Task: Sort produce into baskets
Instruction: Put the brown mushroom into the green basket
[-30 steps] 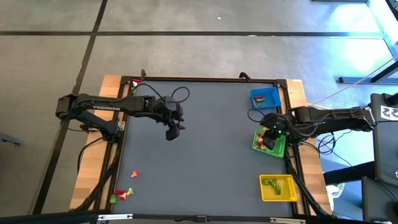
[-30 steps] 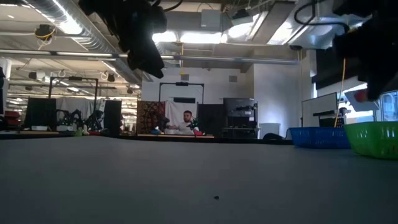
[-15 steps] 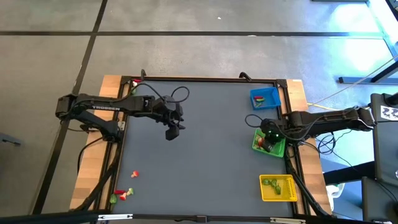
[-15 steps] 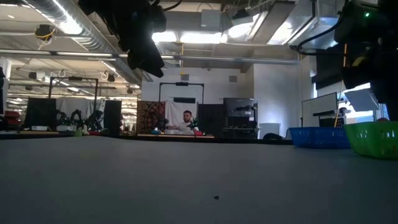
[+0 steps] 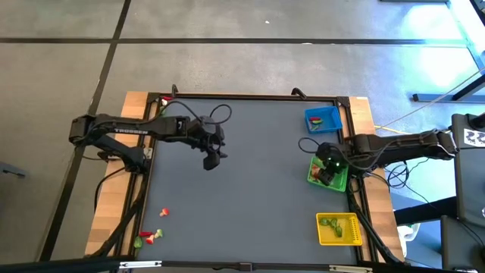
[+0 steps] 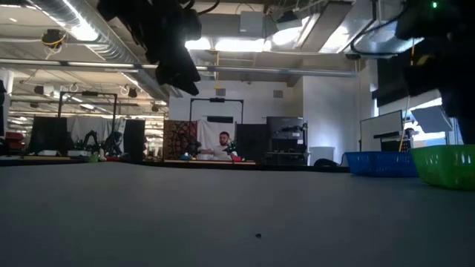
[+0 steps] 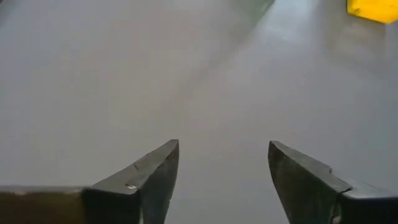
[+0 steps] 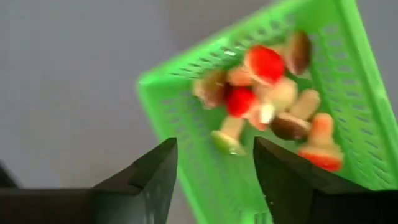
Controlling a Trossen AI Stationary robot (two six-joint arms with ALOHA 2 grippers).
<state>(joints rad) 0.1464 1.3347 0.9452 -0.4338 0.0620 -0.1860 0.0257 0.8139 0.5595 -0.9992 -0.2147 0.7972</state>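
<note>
Right gripper [image 5: 327, 161] sits over the green basket [image 5: 336, 179] in high view, hiding most of what's inside. In right wrist view the produce pile [image 8: 273, 99] is blurred; can still tell pieces apart, and the basket runs off the frame edge past the fingers. Low view: green basket [image 6: 445, 165] cut by frame edge, contents hidden behind its wall. Loose produce [image 5: 150, 235] well away from left gripper [image 5: 211, 161], too small to ID. Yellow basket [image 7: 373, 9] cut off in left wrist view.
</note>
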